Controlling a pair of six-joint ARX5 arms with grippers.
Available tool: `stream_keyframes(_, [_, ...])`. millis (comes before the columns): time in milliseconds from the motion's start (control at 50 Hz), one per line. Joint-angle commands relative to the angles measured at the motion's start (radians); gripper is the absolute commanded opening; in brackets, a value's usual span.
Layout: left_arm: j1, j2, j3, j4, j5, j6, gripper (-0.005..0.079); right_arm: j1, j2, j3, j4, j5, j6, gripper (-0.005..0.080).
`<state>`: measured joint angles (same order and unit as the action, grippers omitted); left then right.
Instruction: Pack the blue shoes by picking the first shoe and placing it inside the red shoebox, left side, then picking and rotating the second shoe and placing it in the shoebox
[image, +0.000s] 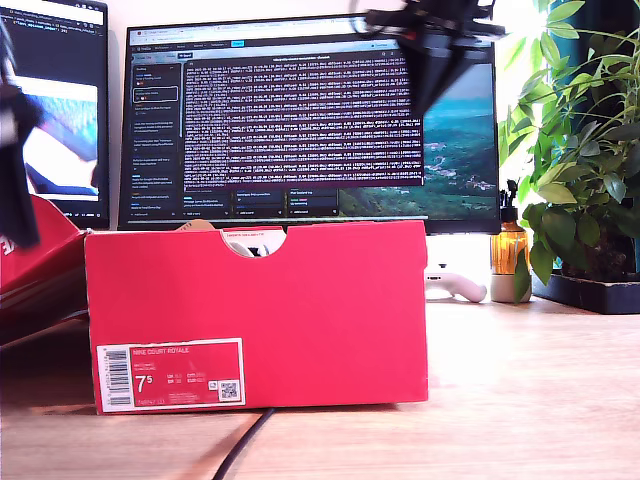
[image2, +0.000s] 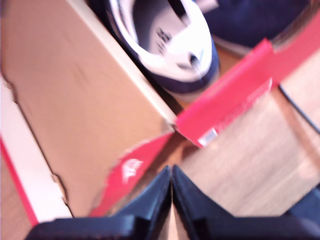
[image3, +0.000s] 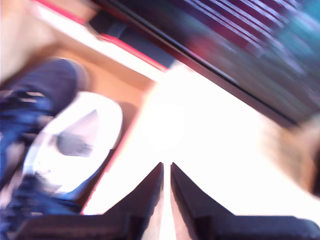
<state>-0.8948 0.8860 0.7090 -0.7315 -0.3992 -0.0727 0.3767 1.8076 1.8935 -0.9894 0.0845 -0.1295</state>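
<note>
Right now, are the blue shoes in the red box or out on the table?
In. Both wrist views show the blue shoes lying inside the red shoebox; both my grippers are empty.

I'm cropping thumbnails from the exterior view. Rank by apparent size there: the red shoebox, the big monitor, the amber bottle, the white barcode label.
1. big monitor and red shoebox: similar; box nearer, so unsure
2. white barcode label
3. amber bottle
</note>
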Motion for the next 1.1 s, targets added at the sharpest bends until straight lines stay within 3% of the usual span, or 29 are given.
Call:
stream_keyframes(0, [0.0, -0.025, 0.011, 0.014, -0.007, -0.006, -0.0016, -0.011, -0.042, -0.055, 0.007, -0.006, 0.008, -0.001])
stream_keyframes(240, [0.013, -0.098, 0.01, 0.112, -0.06, -0.006, -0.0016, -0.077, -0.211, -0.307, 0.175, -0.002, 0.032, -0.001])
stream_keyframes(500, [0.088, -0.151, -0.06, 0.4, -0.053, 0.04, -0.0016, -0.169, -0.469, -0.661, 0.417, 0.006, 0.023, -0.001])
stream_keyframes(560, [0.114, -0.168, -0.09, 0.459, -0.012, 0.064, -0.0016, -0.197, -0.522, -0.728, 0.464, 0.002, 0.016, -0.001])
stream_keyframes(720, [0.237, -0.189, -0.148, 0.593, 0.206, 0.119, -0.0016, -0.267, -0.64, -0.876, 0.558, -0.033, -0.005, -0.001])
stream_keyframes(1080, [0.618, -0.188, -0.168, 0.654, 0.524, 0.105, -0.0016, -0.321, -0.885, -1.185, 0.74, -0.05, 0.002, -0.001])
